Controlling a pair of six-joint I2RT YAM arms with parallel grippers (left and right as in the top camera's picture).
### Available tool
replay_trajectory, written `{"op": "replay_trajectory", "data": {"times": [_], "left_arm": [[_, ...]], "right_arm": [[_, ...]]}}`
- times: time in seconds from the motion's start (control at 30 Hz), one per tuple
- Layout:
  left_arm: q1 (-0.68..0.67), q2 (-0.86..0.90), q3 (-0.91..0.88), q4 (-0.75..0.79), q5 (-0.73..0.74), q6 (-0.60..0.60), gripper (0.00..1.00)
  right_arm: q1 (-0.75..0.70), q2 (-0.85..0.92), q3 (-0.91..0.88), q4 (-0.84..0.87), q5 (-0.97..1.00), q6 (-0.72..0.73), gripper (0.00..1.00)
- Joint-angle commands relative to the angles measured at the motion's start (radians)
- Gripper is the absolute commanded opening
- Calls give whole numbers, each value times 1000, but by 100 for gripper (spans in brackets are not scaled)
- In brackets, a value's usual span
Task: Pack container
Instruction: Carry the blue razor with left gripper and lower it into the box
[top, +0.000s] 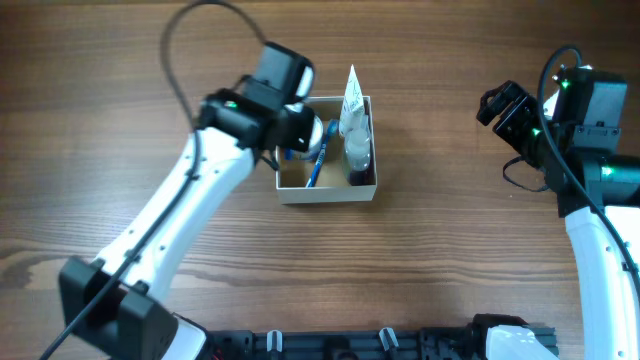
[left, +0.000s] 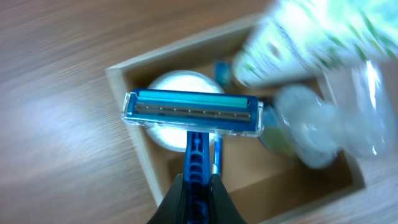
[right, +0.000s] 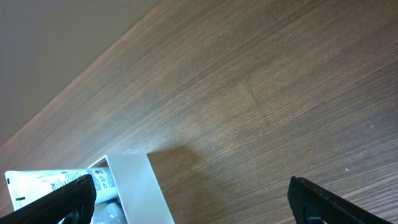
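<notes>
The container (top: 330, 194) is a square white cardboard box with a tan inside, at the table's middle. It holds a white toothpaste tube (top: 351, 98) leaning over its far rim, a clear bottle (top: 358, 150), a blue toothbrush (top: 316, 166) and a small round white-lidded jar (left: 177, 86). My left gripper (left: 199, 199) is shut on the handle of a blue razor (left: 194, 112) and holds it over the container's left part (left: 134, 134), head above the jar. My right gripper (right: 186, 199) is open and empty, well right of the container (right: 140, 186).
The wooden table (top: 120, 110) surrounds the box on all sides. The right arm's body (top: 590, 130) stands at the far right. A dark rail (top: 400, 345) runs along the front edge.
</notes>
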Motion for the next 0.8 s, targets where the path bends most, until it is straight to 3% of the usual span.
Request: {"op": "replay_trajectory", "data": {"times": [0.0, 0.33, 0.43, 0.57, 0.77], "left_arm": [[-43, 91, -2, 7, 1, 240, 4], [-43, 194, -2, -8, 46, 394, 5], [-43, 194, -2, -22, 62, 407, 24], [-43, 194, -2, -32, 61, 402, 38], [-40, 161, 3, -46, -29, 276, 26]], "right_arm": [[-2, 5, 17, 3, -12, 14, 100], [-2, 5, 17, 3, -12, 14, 100], [-2, 5, 17, 3, -12, 14, 100], [-2, 5, 17, 3, -12, 14, 100], [-2, 5, 17, 3, -12, 14, 100]]}}
